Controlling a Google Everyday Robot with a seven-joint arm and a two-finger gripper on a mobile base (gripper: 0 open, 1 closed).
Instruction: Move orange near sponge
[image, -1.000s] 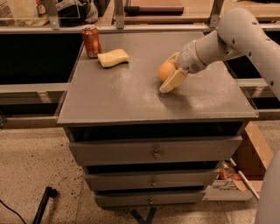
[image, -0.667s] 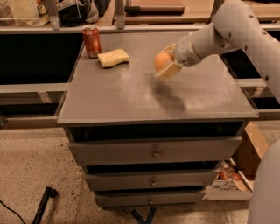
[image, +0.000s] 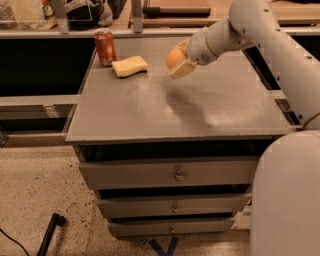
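Note:
The orange (image: 174, 57) is round and smooth and sits between the cream fingers (image: 182, 69) of my gripper (image: 178, 62), which is shut on it and holds it above the grey cabinet top (image: 170, 107). The pale yellow sponge (image: 129, 66) lies flat on the far left part of the top, a short way to the left of the held orange. The white arm reaches in from the upper right.
A red-orange soda can (image: 105, 47) stands upright at the far left corner, just behind and left of the sponge. The cabinet has several drawers (image: 175, 175) below. Shelving and rails run behind the top. A dark object lies on the speckled floor at the lower left.
My gripper has lifted the orange off the top and carried it left and back toward the sponge. The sponge and can have not moved.

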